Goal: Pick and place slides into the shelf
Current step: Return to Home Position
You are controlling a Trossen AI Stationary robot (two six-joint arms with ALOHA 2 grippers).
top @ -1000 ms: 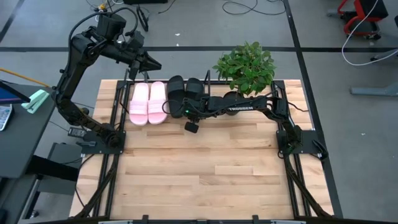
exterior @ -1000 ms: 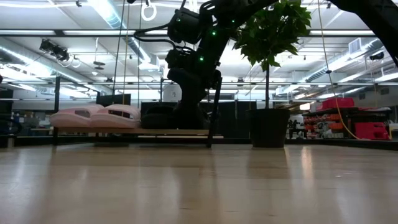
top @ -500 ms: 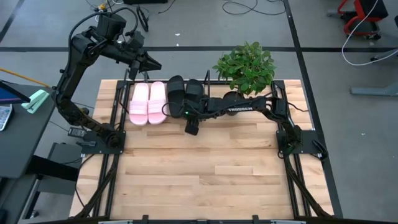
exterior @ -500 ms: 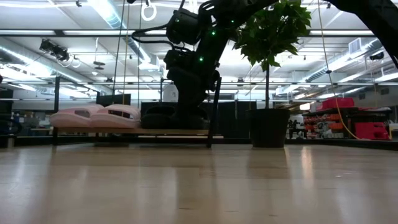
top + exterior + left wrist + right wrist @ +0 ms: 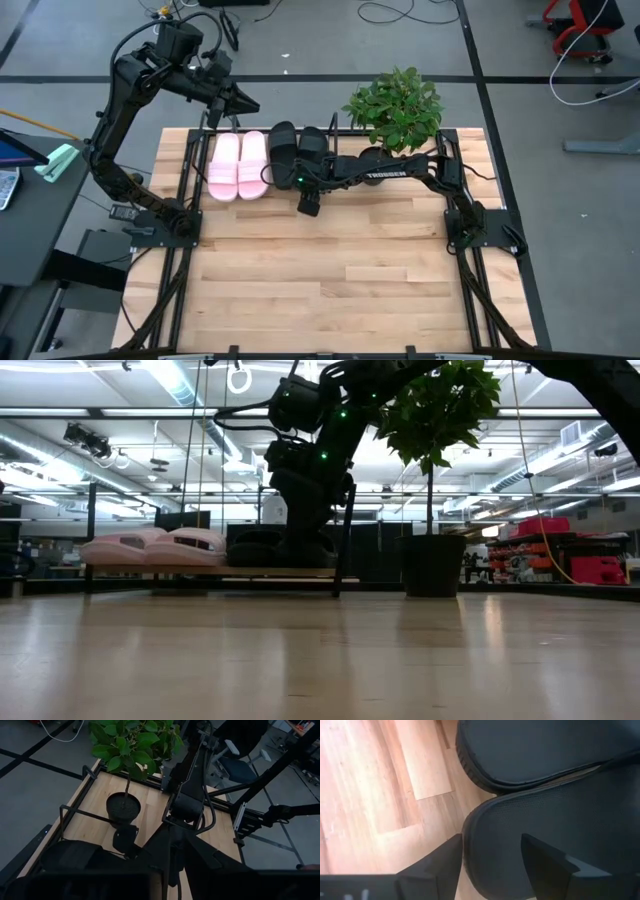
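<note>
Sitting on the shelf (image 5: 337,575) at 12 o'clock, four slides (image 5: 238,165) (none left) appear placed; right gripper (image 5: 491,850) hovers above, fingers apart; left gripper (image 5: 242,102) waits at 11 o'clock.

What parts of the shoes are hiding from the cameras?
High view: the right arm covers the near ends of the black slides.
Low view: that arm blocks much of the black slides on the shelf.
Right wrist view: past the open right tool, picture edges cut both black slides; no straps show.
Left wrist view: the left tool, up beyond the shelf, shows no pink slides.
</note>
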